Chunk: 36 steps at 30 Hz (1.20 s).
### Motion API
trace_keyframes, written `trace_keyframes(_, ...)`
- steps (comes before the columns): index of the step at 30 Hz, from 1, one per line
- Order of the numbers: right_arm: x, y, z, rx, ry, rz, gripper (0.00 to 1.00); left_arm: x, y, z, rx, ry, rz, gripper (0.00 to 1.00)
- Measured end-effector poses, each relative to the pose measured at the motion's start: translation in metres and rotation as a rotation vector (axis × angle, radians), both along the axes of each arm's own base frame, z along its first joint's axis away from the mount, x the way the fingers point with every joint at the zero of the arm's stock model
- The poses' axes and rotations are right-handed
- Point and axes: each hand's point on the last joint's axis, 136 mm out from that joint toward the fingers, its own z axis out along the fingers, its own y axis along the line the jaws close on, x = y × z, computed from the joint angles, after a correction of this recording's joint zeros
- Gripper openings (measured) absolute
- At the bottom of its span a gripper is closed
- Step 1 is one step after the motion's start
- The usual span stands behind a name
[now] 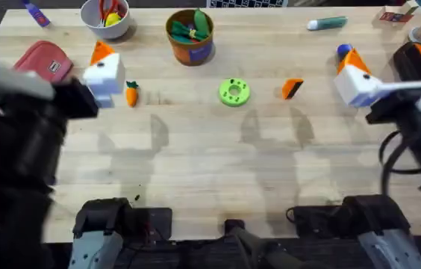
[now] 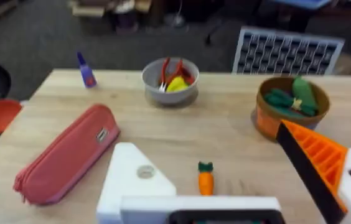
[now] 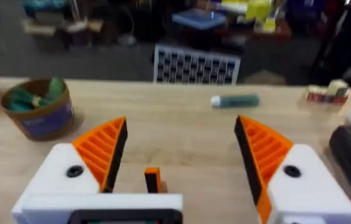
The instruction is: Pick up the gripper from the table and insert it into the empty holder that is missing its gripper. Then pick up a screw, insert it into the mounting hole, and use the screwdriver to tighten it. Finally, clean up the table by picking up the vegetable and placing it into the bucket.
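Observation:
The small orange gripper (image 1: 292, 88) with a black face lies on the table (image 1: 210, 157) right of centre; in the right wrist view the gripper (image 3: 152, 179) lies ahead, between my fingers. My right gripper (image 1: 354, 71) (image 3: 180, 124) is open, just right of it, both orange pads on. My left gripper (image 1: 104, 71) (image 2: 210, 149) is open too; one side is the bare white holder (image 2: 132, 180), the other an orange pad (image 2: 315, 162). The carrot vegetable (image 1: 131, 94) (image 2: 206, 179) lies beside it. The bucket (image 1: 190, 36) (image 2: 290, 106) holds green toys. A blue tip (image 1: 343, 51), maybe the screwdriver, shows behind my right gripper.
A green ring (image 1: 234, 92) lies mid-table. A red pouch (image 1: 44, 60) and a white bowl (image 1: 106, 16) sit at the far left, a teal marker (image 1: 326, 24) at the far right. The left arm looms dark over the left edge.

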Motion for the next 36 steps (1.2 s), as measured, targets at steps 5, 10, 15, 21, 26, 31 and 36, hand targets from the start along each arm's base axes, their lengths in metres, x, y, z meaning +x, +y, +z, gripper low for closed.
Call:
trace_keyframes(5,0.016,0.000,-0.003,-0.001,0.253,0.000,0.994,0.021,0.004,-0.007,-0.019,0.252,0.009,0.985)
trace_keyframes(10,0.031,0.000,-0.002,-0.002,0.462,0.000,0.994,0.035,0.005,-0.030,-0.038,0.501,0.008,0.985)
trace_keyframes(15,0.035,0.000,-0.014,-0.002,0.677,0.000,0.993,0.042,0.006,-0.053,-0.055,0.706,0.008,0.985)
trace_keyframes(21,0.040,0.001,-0.046,0.000,0.875,0.003,0.994,0.046,0.006,-0.079,-0.066,0.843,0.007,0.985)
trace_keyframes(26,0.040,0.001,-0.064,0.003,0.950,0.001,0.994,0.049,0.006,-0.091,-0.069,0.885,0.008,0.985)
trace_keyframes(31,0.041,0.001,-0.063,0.003,0.949,0.002,0.994,0.053,0.007,-0.091,-0.068,0.878,0.008,0.985)
trace_keyframes(36,0.041,0.001,-0.063,0.003,0.949,0.002,0.991,0.055,0.016,-0.099,-0.087,0.903,0.006,0.985)
